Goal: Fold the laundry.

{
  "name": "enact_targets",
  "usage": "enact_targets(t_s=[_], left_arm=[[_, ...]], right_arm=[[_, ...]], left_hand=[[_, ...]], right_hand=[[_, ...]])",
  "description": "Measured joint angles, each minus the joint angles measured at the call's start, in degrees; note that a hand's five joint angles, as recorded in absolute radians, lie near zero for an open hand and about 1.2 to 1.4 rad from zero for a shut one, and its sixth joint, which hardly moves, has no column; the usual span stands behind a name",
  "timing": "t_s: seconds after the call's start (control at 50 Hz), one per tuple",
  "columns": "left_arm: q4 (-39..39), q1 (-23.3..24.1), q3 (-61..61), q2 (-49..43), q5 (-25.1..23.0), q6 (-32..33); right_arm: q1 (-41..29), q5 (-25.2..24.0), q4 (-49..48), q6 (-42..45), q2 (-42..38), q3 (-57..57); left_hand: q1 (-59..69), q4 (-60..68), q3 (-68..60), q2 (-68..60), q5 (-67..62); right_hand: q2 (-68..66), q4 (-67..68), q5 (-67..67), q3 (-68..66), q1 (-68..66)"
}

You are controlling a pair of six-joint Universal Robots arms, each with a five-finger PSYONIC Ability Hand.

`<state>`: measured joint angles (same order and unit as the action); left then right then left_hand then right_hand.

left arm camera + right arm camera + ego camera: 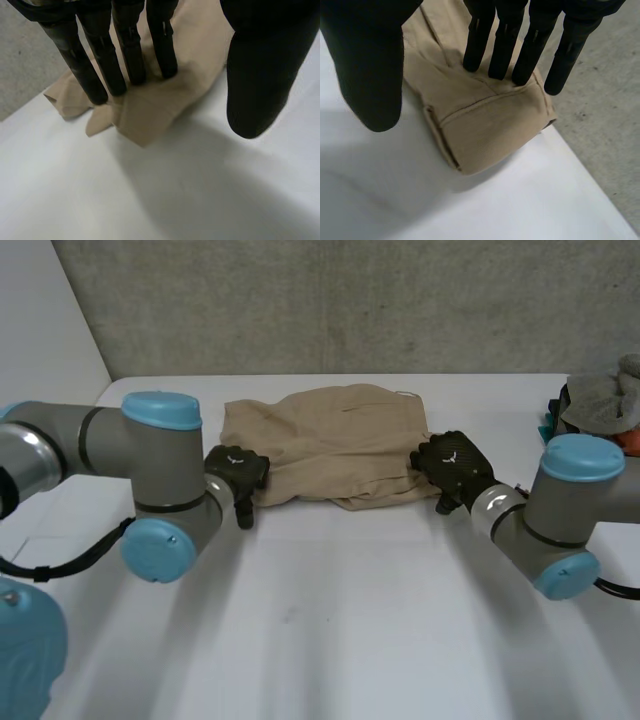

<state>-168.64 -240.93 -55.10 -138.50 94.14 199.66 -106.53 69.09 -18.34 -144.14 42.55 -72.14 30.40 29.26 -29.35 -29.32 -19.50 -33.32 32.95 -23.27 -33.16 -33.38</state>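
Nearest, low in the head view, lies bare tabletop [330, 620]. At mid-frame the left hand [237, 472] sits at the left edge of the tan cloth [330, 445] and the right hand [452, 464] at its right edge. The wrist views make the fingers plain. Both hands are only partly open. The left fingers [132, 50] and right fingers [505, 45] rest straight on cloth corners, thumbs apart. A laundry pile [605, 400] sits at the upper right.
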Motion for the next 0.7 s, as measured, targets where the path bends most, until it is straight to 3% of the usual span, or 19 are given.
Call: enact_targets(t_s=[0.16,0.28,0.32,0.36,0.42,0.56,0.6,0.68,0.7], left_arm=[[0.20,0.58,8.04,-5.49,2.48,4.61],[-0.57,0.77,12.71,-8.81,4.11,8.81],[-0.69,0.80,13.12,-9.13,4.22,9.34],[-0.91,0.91,13.91,-9.58,4.48,10.74],[-0.83,1.01,14.06,-9.42,4.76,11.87],[4.24,1.40,8.58,-1.61,5.60,14.71],[8.45,1.57,3.50,4.14,4.71,15.31],[11.93,1.64,-0.67,8.40,3.67,15.88],[18.83,1.82,-8.58,15.60,1.42,17.69]], right_arm=[[-1.60,2.87,-5.50,0.45,-3.77,3.91],[-2.56,3.82,-8.36,0.47,-5.85,6.38],[-2.63,3.93,-8.42,0.46,-5.95,6.58],[-2.77,4.33,-8.25,0.41,-5.96,6.98],[-2.73,4.56,-7.47,0.37,-5.41,6.95],[-1.80,4.47,0.29,0.58,0.21,4.15],[-0.30,3.30,8.82,1.53,6.79,1.07],[0.46,2.51,12.95,2.40,9.87,-0.27],[1.62,1.21,19.79,4.45,14.28,-2.28]], left_hand=[[12.64,13.92,-14.18,-14.19,-13.57],[31.90,33.06,-32.75,-32.89,-32.55],[34.11,35.41,-35.04,-35.23,-34.82],[35.29,38.61,-38.13,-38.45,-37.41],[35.29,39.21,-38.67,-39.03,-37.47],[35.29,39.21,-38.67,-39.06,-37.47],[35.29,39.22,-38.67,-39.06,-37.47],[35.29,39.22,-38.67,-39.06,-37.47],[35.29,39.22,-38.68,-39.06,-37.47]], right_hand=[[-6.18,6.80,-6.40,-6.69,-5.85],[-17.50,17.72,-16.79,-17.48,-16.14],[-18.60,19.09,-17.72,-18.91,-17.18],[-31.71,31.94,-30.77,-31.32,-28.96],[-33.40,34.74,-32.47,-33.29,-29.53],[-33.40,35.08,-32.47,-33.92,-29.53],[-33.40,35.08,-32.47,-34.18,-29.53],[-33.40,35.08,-32.47,-34.20,-29.53],[-33.40,35.08,-32.47,-34.20,-29.53]])
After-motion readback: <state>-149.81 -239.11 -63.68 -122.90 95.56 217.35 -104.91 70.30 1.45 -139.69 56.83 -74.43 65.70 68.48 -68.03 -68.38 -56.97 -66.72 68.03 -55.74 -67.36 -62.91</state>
